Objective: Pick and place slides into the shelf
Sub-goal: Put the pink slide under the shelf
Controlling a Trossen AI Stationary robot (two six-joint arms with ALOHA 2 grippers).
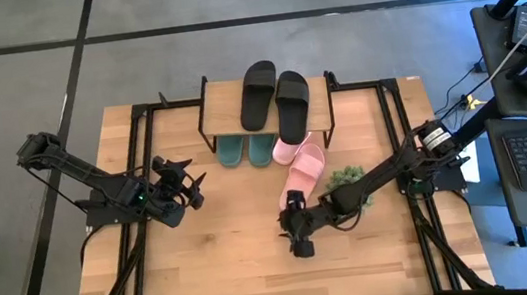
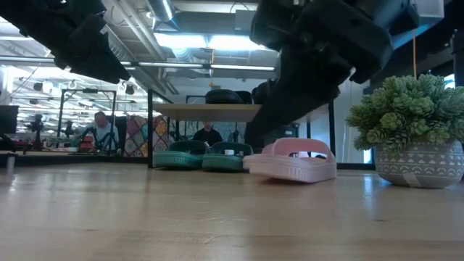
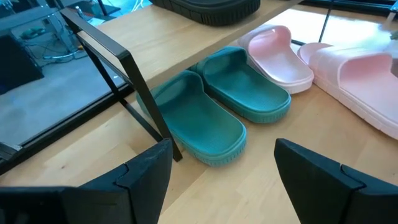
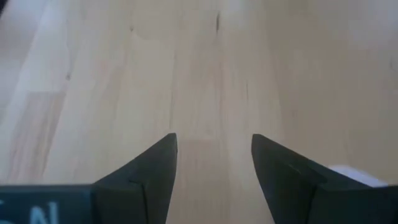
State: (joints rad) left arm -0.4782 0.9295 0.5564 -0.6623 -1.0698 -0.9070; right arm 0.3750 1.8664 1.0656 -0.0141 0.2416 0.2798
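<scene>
Now right hand (image 1: 299,236) spread, empty, over bare table (image 1: 217,264); loose pink slide (image 1: 305,170) lies just beyond it, short of shelf (image 1: 228,106). Left hand (image 1: 188,185) spread, waiting near green pair (image 1: 246,151). Risk: approach nudges plant (image 1: 346,178) beside hand, or shallow pinch slips off strap.

The whole bench (image 1: 257,259) was looked down on from straight above. From bench-top height, it was viewed level toward the shelf (image 2: 206,112) and the room behind. The green slides (image 3: 217,109) under the shelf were seen from close by the left wrist camera and were shared with both wider views. Only bare planks were faced, very near, by the right wrist camera.
</scene>
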